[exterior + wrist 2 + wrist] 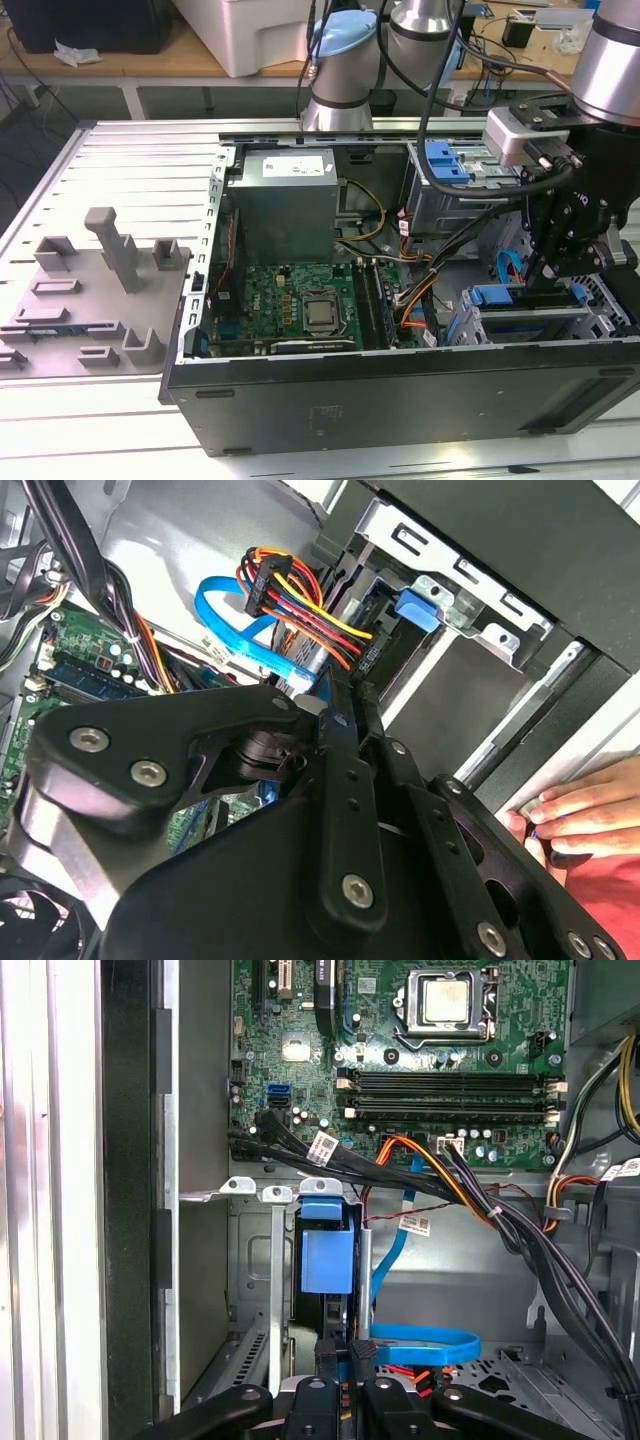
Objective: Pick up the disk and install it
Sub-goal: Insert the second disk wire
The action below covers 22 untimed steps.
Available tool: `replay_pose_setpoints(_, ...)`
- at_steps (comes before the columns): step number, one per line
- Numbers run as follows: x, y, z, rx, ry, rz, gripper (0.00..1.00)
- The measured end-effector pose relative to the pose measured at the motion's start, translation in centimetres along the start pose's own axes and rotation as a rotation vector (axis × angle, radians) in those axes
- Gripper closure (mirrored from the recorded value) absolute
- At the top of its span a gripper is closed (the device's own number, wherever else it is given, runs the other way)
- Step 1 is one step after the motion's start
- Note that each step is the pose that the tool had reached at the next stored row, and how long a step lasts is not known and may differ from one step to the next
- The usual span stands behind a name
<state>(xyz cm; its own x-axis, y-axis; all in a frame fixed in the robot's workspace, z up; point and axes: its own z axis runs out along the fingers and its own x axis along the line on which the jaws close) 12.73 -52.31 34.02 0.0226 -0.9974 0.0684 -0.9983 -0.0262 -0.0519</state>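
Shows, in the exterior view, the motherboard [300, 300] mid-case [400, 390] and, at its 3 o'clock, the disk [520, 322] in the drive cage [462, 325] at the case's 4 o'clock corner, with the gripper [555, 285] pinched narrow on its blue-framed edge.

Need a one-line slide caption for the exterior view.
Gripper lowered inside the open computer case, at the drive cage on the exterior view's right.

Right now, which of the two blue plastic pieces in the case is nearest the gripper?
The disk's blue carrier bracket, right beside the gripper; the other, a blue clip, sits on the silver cage farther back.
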Motion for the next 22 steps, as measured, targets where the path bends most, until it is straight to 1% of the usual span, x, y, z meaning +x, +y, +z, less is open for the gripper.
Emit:
replay_pose_setpoints(2, 0.00, 0.00, 0.02, 0.0000, -0.0002, 0.000, 0.84)
replay_pose_setpoints(3, -0.01, 0.01, 0.13, 0.0001, -0.0025, 0.000, 0.84)
replay_pose_setpoints(6, 0.00, 0.00, -0.01, 0.0000, -0.0005, 0.000, 0.84)
replay_pose_setpoints(10, 0.06, -0.05, -0.94, 0.0000, -0.0001, 0.000, 0.84)
replay_pose_setpoints(15, 0.06, -0.05, -0.94, 0.0000, -0.0003, 0.000, 0.84)
replay_pose_setpoints(22, 0.05, -0.04, -0.68, 0.0001, -0.0003, 0.000, 0.84)
